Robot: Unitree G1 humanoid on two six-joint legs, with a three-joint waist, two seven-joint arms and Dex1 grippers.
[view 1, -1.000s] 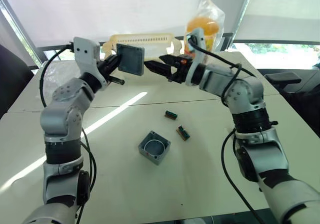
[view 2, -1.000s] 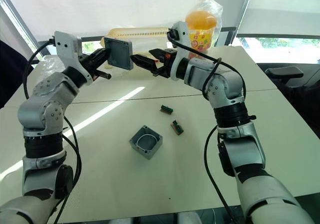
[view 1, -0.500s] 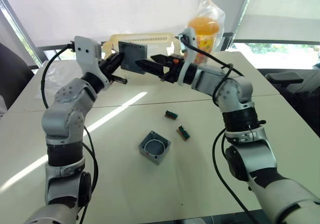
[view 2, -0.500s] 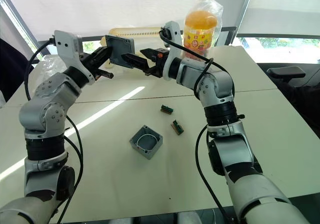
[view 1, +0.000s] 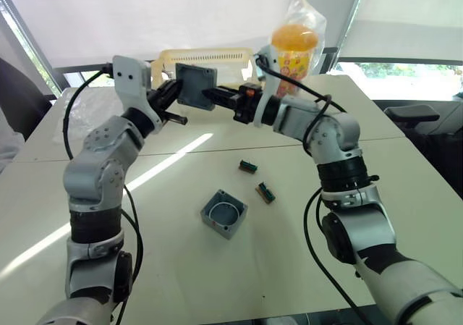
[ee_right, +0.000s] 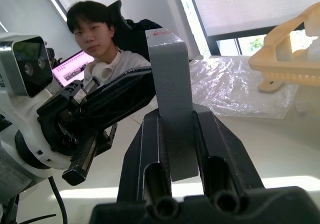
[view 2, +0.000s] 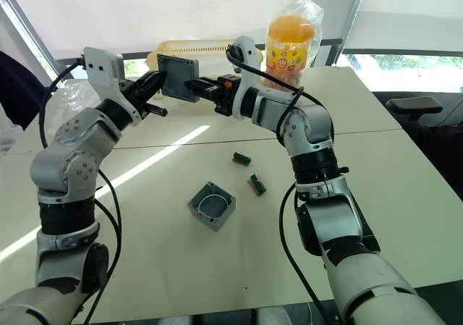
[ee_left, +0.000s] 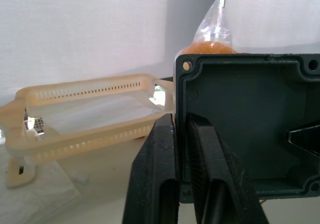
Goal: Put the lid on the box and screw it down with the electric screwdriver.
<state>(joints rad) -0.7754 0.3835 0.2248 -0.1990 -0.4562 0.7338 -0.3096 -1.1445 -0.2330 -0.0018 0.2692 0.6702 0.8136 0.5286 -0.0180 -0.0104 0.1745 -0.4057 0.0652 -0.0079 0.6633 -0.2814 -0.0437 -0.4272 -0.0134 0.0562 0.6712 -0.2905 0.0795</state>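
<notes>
The left claw (ee_left: 182, 184) covered part of the lid's (view 1: 195, 86) edge while pinching it; the right claw (ee_right: 176, 134) straddled the opposite edge, fingers touching it.

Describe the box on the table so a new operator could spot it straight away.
On the white table, look at the near middle, below and between the two raised arms. The box sits there alone: a small square grey housing, open on top, with a thin pale ring inside. The two small green pieces just beyond it are flat and much smaller, and the yellow basket is at the far edge.
</notes>
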